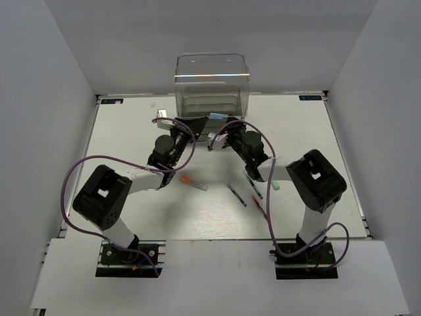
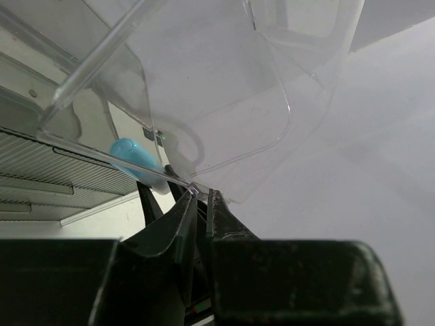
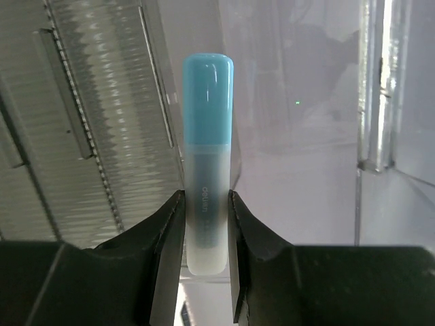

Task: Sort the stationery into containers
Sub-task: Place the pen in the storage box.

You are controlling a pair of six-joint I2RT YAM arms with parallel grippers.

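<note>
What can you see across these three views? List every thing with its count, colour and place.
organiser: 1, clear, far side of table, centre
drawer: 1, clear, at organiser's front, pinched by left pincer
blue marker: 1, light-blue cap, frosted body, in right pincer, facing organiser
orange marker: 1, orange cap, pale body, on table by left arm
mint marker: 1, mint green, on table by right arm
dark pen: 1, on table, centre
green pen: 1, on table, right of dark pen
red pen: 1, on table, nearest the bases
table: 1, white
cables: purple, looped along both arms
left pincer: 1, black, shut on drawer
right pincer: 1, black, shut on blue marker
</note>
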